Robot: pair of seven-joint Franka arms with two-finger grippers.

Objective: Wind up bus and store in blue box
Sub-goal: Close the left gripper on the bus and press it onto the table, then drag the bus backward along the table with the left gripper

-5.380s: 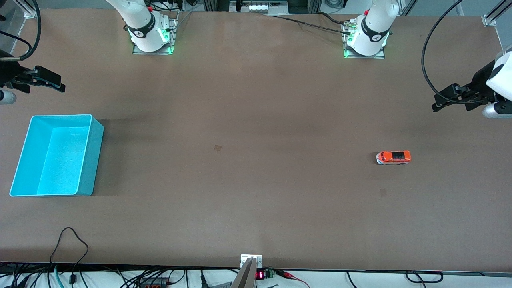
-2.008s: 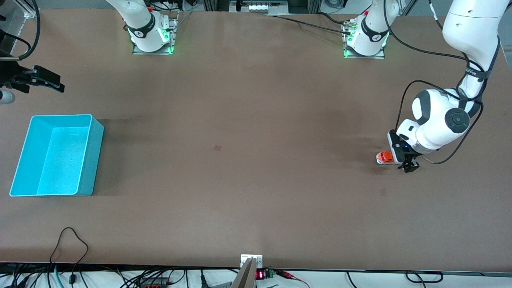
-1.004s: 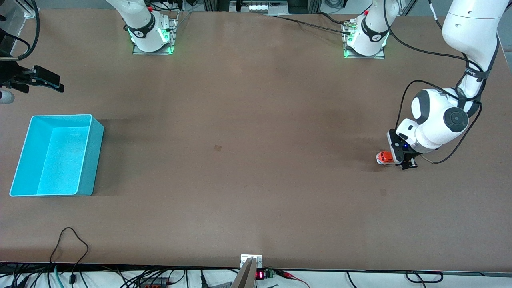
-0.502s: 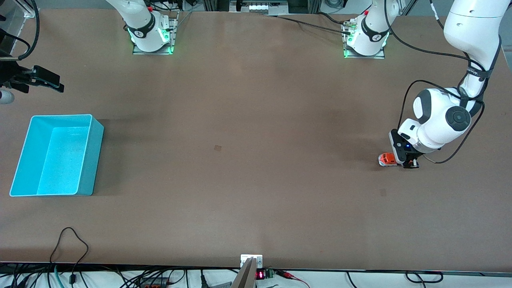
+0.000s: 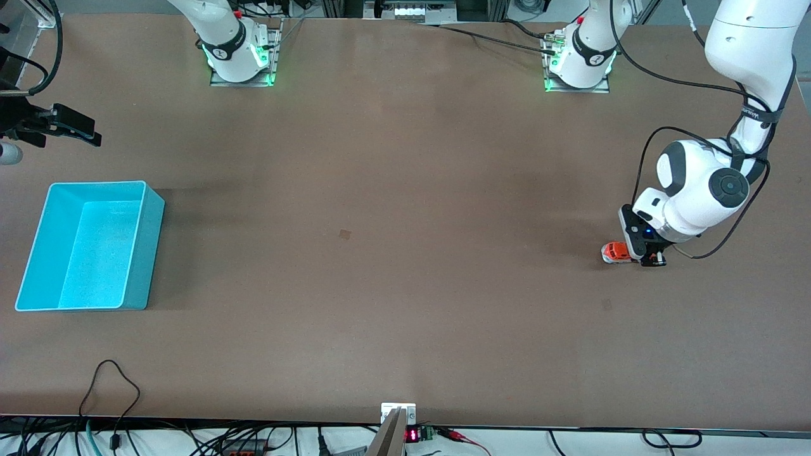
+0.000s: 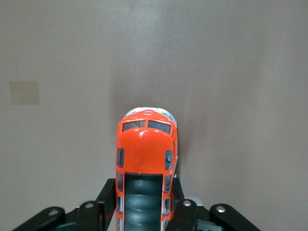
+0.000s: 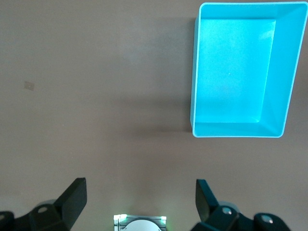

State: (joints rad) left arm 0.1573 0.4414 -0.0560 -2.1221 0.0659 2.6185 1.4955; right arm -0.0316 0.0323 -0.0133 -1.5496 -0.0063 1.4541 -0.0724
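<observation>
The small orange toy bus [image 5: 613, 253] sits on the brown table [image 5: 405, 253] near the left arm's end, pinched at its rear by the left tool [image 5: 641, 252]. The light blue open-topped plastic box [image 5: 149, 244] stands well apart at the right arm's end, wide bare table between. The waiting right tool [image 5: 79, 126], spread, hangs near that end's edge.

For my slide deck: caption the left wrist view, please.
Left gripper shut on the small orange toy bus, dark windows showing, on the brown table.

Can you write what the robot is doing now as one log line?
left gripper: shut on bus, on table | right gripper: open, waiting | blue box: empty
</observation>
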